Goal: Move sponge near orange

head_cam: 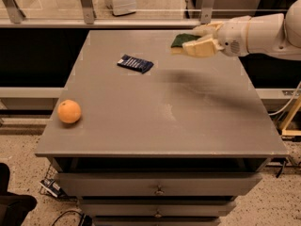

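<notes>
Smooth cream plastic tool over far right of bench, clamped on sponge, whose dark green top looks rough. Bench surface grey, matt, faint sheen. Matt skin on orange. Slightly glossy dark blue packet.

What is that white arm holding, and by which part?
The gripper, raised over the far right of the table, holds the sponge. Its jaws pinch the end nearest the arm, and the green end sticks out.
</notes>
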Controlling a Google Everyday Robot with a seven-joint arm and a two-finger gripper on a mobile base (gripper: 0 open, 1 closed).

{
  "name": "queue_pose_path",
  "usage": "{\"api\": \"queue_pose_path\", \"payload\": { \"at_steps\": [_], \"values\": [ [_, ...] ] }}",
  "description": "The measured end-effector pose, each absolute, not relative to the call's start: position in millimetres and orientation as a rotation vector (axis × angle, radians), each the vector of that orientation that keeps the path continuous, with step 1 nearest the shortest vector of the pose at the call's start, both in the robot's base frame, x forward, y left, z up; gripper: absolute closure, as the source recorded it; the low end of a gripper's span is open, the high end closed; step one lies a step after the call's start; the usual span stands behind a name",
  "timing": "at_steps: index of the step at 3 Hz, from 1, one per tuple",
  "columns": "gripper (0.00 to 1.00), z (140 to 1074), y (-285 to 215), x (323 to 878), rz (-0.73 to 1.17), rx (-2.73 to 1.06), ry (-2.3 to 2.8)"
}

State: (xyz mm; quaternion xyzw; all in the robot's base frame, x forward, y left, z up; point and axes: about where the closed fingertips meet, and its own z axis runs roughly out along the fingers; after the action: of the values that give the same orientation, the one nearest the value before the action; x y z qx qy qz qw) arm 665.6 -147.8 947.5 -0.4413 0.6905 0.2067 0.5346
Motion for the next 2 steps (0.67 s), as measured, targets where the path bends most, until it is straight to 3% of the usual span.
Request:
{"api": "queue_pose_path", "payload": {
  "at_steps": [2],
  "values": [
    [1.0, 932, -106, 580, 0.489, -1.113, 1.623]
  ]
}}
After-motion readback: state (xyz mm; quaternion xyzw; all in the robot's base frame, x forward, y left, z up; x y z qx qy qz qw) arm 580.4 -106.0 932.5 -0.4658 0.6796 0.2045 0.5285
